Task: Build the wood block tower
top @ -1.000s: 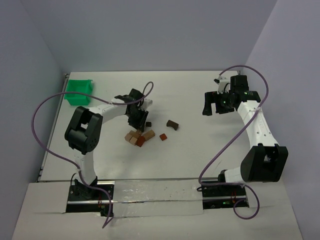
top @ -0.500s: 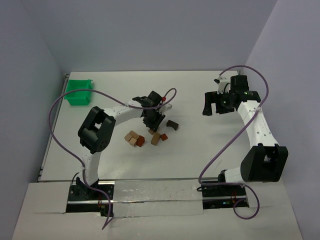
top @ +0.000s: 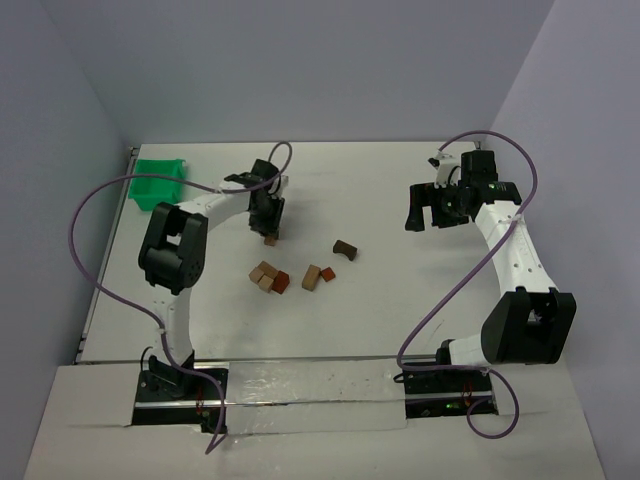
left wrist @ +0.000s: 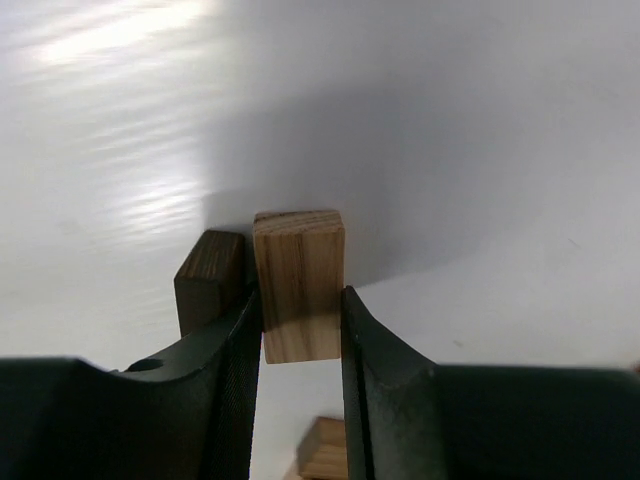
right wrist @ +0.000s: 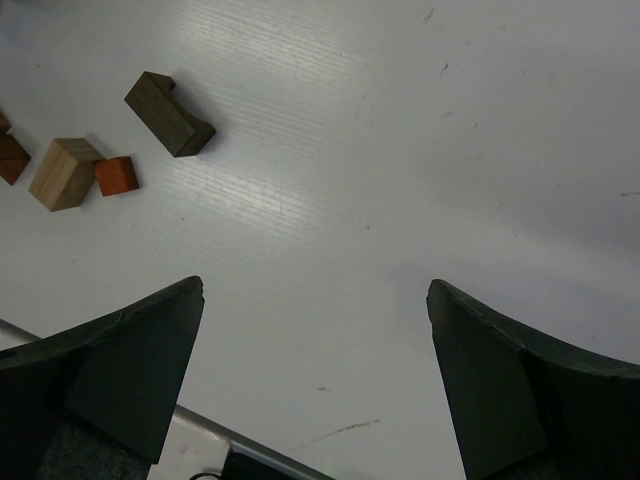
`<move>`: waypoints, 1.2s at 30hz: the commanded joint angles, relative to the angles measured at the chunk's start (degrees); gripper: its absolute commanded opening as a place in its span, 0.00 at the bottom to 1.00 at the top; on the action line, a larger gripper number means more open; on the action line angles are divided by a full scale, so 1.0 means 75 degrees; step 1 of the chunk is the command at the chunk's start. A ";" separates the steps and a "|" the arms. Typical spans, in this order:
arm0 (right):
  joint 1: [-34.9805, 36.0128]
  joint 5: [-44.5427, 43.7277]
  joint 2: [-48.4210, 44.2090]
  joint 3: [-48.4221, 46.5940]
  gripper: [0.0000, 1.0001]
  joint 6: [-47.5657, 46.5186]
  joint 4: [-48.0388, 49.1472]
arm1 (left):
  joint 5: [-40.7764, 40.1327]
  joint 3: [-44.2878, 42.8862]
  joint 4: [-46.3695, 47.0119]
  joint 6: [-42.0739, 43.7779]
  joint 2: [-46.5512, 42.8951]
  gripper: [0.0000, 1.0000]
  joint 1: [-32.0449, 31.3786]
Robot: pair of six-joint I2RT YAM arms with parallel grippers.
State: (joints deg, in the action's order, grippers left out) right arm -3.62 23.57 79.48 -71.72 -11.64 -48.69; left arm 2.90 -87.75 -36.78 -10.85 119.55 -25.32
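Several blocks [top: 270,278]: loose at bench [top: 380,310] centre, unstacked.
Dark block [top: 345,249]: at their 2 o'clock, apart.
Left pincer [top: 269,230]: at their 12 o'clock, pinching a tan block [left wrist: 298,285].
Right pincer [right wrist: 315,290]: spread, at 2 o'clock.

1. A green plastic bin [top: 158,178] sits at the far left corner of the desk, open side up.
2. The white desk [top: 370,310] shows faint scuffs.
3. Pale lilac walls [top: 300,70] stand behind and beside it.

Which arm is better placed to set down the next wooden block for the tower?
Left: the left gripper clamps a tan wooden block; the right gripper hangs open and empty, apart from the loose wooden blocks.
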 commanded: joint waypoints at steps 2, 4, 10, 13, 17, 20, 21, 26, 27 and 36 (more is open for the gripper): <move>-0.0051 -0.0030 -0.0163 -0.0033 1.00 -0.0007 0.0048 | -0.0532 -0.0708 -0.0737 -0.1762 -0.0180 0.00 -0.0059; -0.0056 -0.0048 -0.0145 -0.0069 1.00 -0.0018 0.0023 | -0.0457 -0.0941 -0.0824 -0.2075 -0.0271 0.00 -0.0322; -0.0064 -0.0161 -0.0183 -0.0075 1.00 -0.0034 -0.0074 | -0.0665 -0.1264 -0.1081 -0.2730 0.0001 0.00 -0.1387; -0.0070 -0.0213 -0.0240 0.0013 1.00 -0.0054 -0.0083 | -0.0556 -0.1019 -0.0975 -0.2908 0.0074 0.00 -0.1489; -0.0098 -0.0196 -0.0233 0.0059 1.00 -0.0047 -0.0094 | -0.0577 -0.1001 -0.0939 -0.3028 0.0247 0.00 -0.1488; -0.0091 -0.0179 -0.0194 0.0049 1.00 -0.0065 -0.0117 | -0.0839 -0.1071 -0.0910 -0.3152 0.0390 0.00 -0.1522; -0.0091 -0.0178 -0.0181 0.0037 1.00 -0.0066 -0.0118 | -0.0925 -0.1074 -0.0899 -0.3189 0.0426 0.00 -0.1543; -0.0091 -0.0154 -0.0116 0.0007 1.00 -0.0089 -0.0153 | -0.1380 -0.0980 -0.0808 -0.3349 0.0576 0.00 -0.1619; -0.0091 -0.0154 -0.0102 -0.0007 1.00 -0.0089 -0.0153 | -0.1409 -0.0980 -0.0786 -0.3356 0.0618 0.00 -0.1626; -0.0091 -0.0189 -0.0027 -0.0099 1.00 -0.0124 -0.0206 | -0.1342 -0.0782 -0.0728 -0.3340 0.0842 0.58 -0.1605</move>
State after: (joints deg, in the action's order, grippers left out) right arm -3.90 22.46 79.53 -71.61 -11.71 -49.45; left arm -6.51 -95.02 -43.15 -35.27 123.83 -37.34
